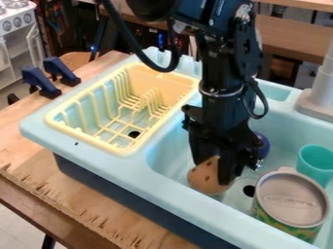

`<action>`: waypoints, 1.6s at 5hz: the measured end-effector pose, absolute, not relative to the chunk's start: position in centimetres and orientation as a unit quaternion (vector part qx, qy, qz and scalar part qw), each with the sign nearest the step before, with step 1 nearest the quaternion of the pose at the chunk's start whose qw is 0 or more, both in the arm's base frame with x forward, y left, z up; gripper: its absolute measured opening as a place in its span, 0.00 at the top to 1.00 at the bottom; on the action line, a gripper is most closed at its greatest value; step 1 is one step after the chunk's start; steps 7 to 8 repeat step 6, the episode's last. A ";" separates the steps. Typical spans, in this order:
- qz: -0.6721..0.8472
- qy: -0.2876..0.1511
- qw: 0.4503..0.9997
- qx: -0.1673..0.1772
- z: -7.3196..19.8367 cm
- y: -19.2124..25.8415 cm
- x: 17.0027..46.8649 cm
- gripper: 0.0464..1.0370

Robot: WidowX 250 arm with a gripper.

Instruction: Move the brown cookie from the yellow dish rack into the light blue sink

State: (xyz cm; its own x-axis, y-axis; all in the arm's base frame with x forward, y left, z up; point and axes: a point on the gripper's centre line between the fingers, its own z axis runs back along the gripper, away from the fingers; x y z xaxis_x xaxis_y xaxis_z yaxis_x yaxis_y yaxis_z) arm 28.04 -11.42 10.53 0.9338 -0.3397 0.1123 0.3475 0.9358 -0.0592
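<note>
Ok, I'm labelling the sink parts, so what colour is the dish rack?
The dish rack is pale yellow, clearest in the camera view.

The hand [214,171] is black, and the rounded object [203,181] at five o'clock is tan-brown with darker spots. The sink [170,174] is pale blue above a navy side, its rack [120,147] pastel yellow at ten o'clock. At four o'clock, the can [291,200] pairs a grey lid with green-and-yellow patterning, the cup [317,164] is teal, and the bench [71,202] is tan wood-grain.
</note>
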 end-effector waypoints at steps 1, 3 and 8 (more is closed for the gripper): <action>-0.182 -0.045 0.982 -0.039 10.4 -11.8 27.6 0.37; -0.150 -0.029 0.988 -0.034 10.1 -9.5 27.7 0.03; -0.148 -0.100 0.982 -0.061 17.4 -9.0 26.9 0.03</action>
